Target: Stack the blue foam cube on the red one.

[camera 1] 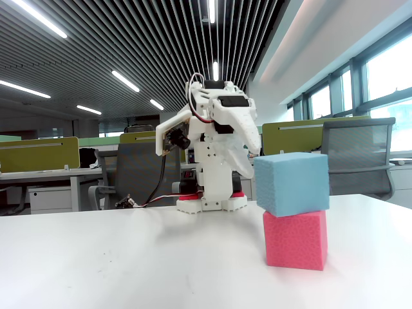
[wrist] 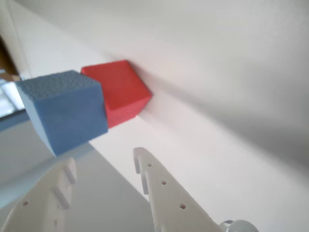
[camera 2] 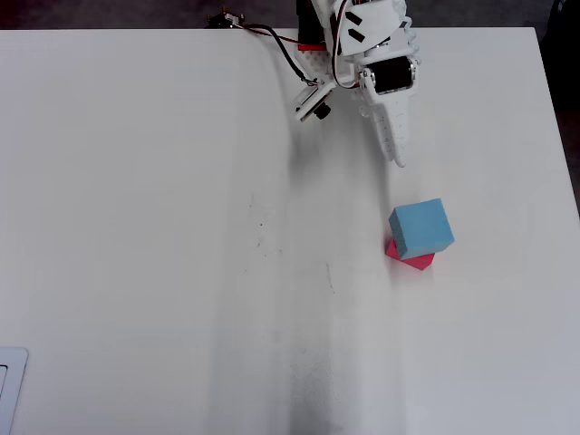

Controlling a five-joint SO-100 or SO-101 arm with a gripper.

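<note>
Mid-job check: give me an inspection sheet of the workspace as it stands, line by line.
Surface: white table, a few faint specks, otherwise bare.
Job's things: blue foam cube sits on the red one, twisted and overhanging slightly.
Clutter: a flat pale object at the table's lower-left corner in the overhead view, cut off by the frame.
Tool: tool open, empty, apart from the stack.
Cables: red and black wires at the arm's base.
Surroundings: office desks, chairs, windows, strip ceiling lights.
</note>
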